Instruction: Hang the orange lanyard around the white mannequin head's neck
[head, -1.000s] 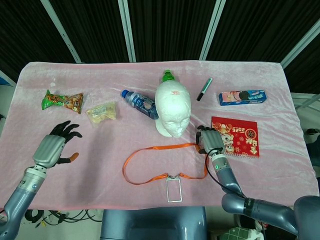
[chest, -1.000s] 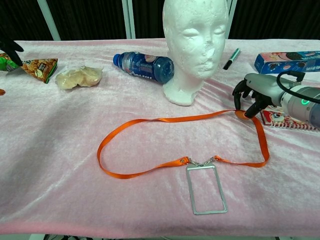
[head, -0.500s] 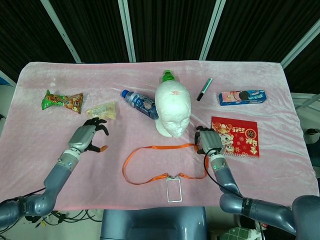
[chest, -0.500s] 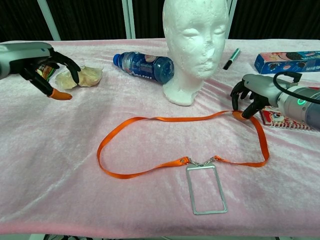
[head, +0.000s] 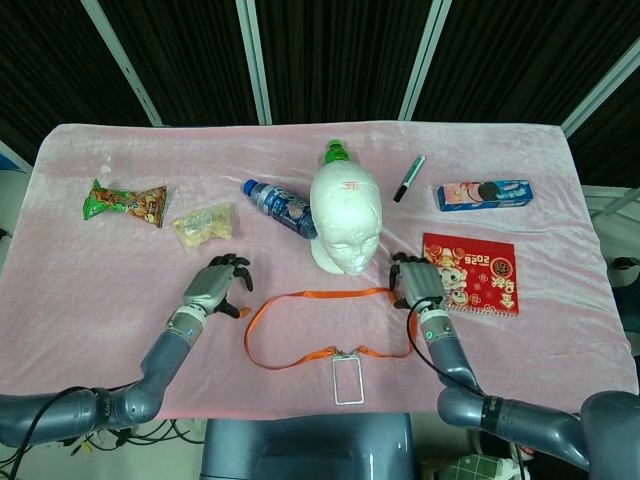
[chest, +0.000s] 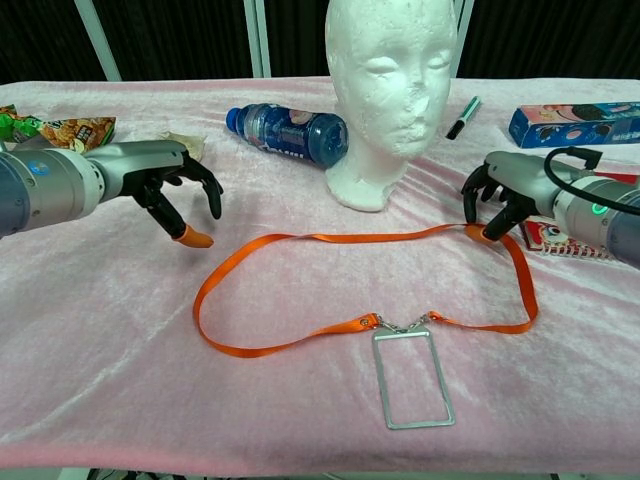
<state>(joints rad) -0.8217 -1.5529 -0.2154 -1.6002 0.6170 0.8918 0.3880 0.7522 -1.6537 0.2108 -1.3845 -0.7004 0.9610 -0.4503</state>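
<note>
Where it lies flat, orange lanyard (chest: 330, 290) loop lengthwise left-right, right hand (chest: 497, 193) pinching its end; left hand (chest: 170, 185) empty, spread.

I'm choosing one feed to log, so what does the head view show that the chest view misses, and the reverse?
Only the head view shows the green-capped bottle behind the mannequin head and the whole red booklet. The chest view more clearly shows the mannequin's face and the right hand's fingertips at the orange lanyard. Both show the left hand, right hand, badge holder and blue bottle.
</note>
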